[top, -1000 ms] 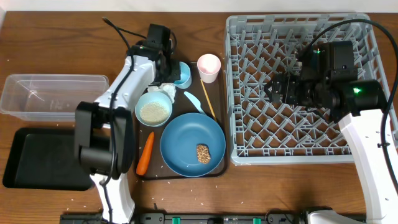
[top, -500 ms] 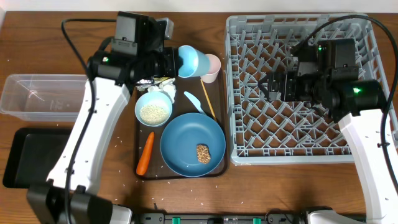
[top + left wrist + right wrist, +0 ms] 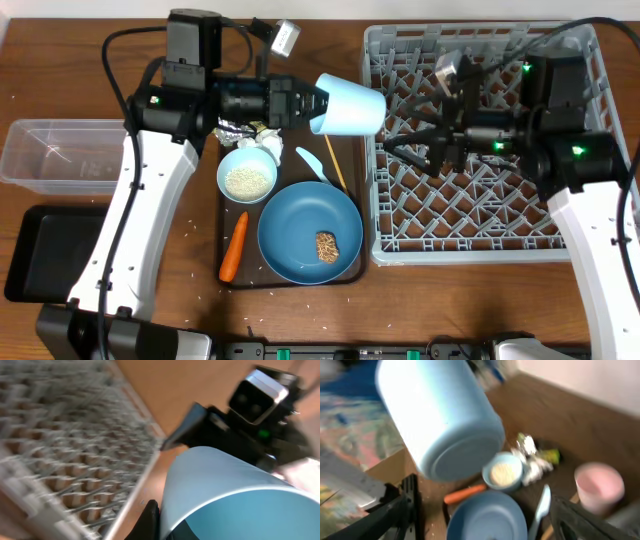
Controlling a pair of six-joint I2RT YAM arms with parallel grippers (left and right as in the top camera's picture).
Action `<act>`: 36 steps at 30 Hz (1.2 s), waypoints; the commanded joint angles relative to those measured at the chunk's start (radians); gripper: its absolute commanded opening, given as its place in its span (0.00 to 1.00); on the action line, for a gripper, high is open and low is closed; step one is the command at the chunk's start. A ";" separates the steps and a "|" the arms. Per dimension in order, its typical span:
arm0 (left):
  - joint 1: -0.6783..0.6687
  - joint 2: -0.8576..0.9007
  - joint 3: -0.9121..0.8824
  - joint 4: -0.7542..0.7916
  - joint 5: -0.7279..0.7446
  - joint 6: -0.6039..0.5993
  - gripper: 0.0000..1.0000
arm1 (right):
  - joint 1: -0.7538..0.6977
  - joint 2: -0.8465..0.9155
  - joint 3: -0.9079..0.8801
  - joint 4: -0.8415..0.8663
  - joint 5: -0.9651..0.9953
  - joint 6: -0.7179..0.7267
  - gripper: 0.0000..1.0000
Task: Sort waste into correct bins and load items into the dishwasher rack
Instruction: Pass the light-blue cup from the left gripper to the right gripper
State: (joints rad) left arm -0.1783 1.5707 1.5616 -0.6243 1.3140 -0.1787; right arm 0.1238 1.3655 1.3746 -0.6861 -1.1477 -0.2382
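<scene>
Rim-clamped in the left hand (image 3: 311, 103), the small light blue cup (image 3: 352, 106) looks light, stiff, slick; right hand (image 3: 418, 138), 3 o'clock, apart.

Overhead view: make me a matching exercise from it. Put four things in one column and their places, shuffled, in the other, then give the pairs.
Things:
1. light blue cup
2. orange carrot
3. brown food chunk
4. white rice

Places:
A. on the blue plate
B. in the pale blue bowl
C. in the air on its side, gripped by the left fingers
D. lying on the dark brown tray, left of the plate

Pairs: 1-C, 2-D, 3-A, 4-B
</scene>
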 commanded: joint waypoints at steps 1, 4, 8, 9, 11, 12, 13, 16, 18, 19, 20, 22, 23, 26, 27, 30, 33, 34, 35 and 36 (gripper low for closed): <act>0.005 -0.007 0.002 0.014 0.204 0.017 0.06 | -0.005 -0.037 0.015 0.043 -0.208 -0.087 0.91; 0.005 -0.007 0.002 0.017 0.209 0.016 0.06 | -0.004 -0.045 0.015 0.098 -0.273 -0.094 0.92; 0.004 -0.007 0.002 0.029 0.258 0.003 0.06 | 0.014 -0.045 0.015 0.129 -0.248 -0.092 0.92; 0.004 -0.007 0.002 0.029 0.258 -0.002 0.06 | 0.020 -0.044 0.015 0.130 -0.237 -0.092 0.93; 0.004 -0.007 0.002 0.029 0.258 -0.002 0.06 | 0.036 -0.044 0.015 0.140 -0.243 -0.092 0.94; 0.004 -0.007 0.002 0.029 0.258 -0.002 0.06 | 0.047 -0.045 0.015 0.145 -0.245 -0.092 0.95; 0.004 -0.007 0.002 0.029 0.258 -0.002 0.06 | 0.058 -0.044 0.015 0.148 -0.243 -0.092 0.95; 0.004 -0.007 0.002 0.029 0.258 -0.002 0.06 | 0.101 -0.044 0.015 0.175 -0.212 -0.092 0.95; 0.004 -0.007 0.002 0.029 0.258 -0.002 0.06 | 0.129 -0.044 0.015 0.203 -0.165 -0.090 0.95; 0.004 -0.007 0.002 0.029 0.258 -0.002 0.06 | 0.139 -0.044 0.015 0.214 -0.140 -0.087 0.95; 0.004 -0.007 0.002 0.029 0.258 -0.002 0.06 | 0.149 -0.044 0.015 0.224 -0.111 -0.087 0.94; 0.004 -0.007 0.002 0.029 0.258 -0.002 0.06 | 0.163 -0.044 0.015 0.238 -0.067 -0.087 0.90; 0.004 -0.007 0.002 0.029 0.258 -0.002 0.06 | 0.168 -0.044 0.015 0.245 -0.056 -0.087 0.87; 0.004 -0.007 0.002 0.029 0.257 -0.002 0.06 | 0.179 -0.044 0.015 0.272 -0.031 -0.060 0.80; 0.004 -0.007 0.002 0.029 0.257 -0.002 0.06 | 0.179 -0.044 0.015 0.283 -0.026 -0.048 0.78; 0.004 -0.007 0.002 0.029 0.257 -0.002 0.06 | 0.179 -0.044 0.015 0.314 -0.016 -0.022 0.63; 0.004 -0.007 0.002 0.029 0.257 -0.002 0.07 | 0.179 -0.044 0.015 0.335 0.031 0.034 0.52; 0.004 -0.007 0.002 0.029 0.257 -0.002 0.06 | 0.179 -0.044 0.015 0.336 0.043 0.049 0.50; 0.004 -0.007 0.002 0.029 0.257 -0.002 0.07 | 0.179 -0.044 0.015 0.336 0.050 0.059 0.50; 0.004 -0.007 0.002 0.029 0.257 -0.002 0.07 | 0.179 -0.044 0.015 0.335 0.050 0.059 0.50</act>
State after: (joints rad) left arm -0.1719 1.5707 1.5616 -0.5949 1.5620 -0.1829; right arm 0.2897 1.3293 1.3754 -0.3584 -1.1435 -0.2234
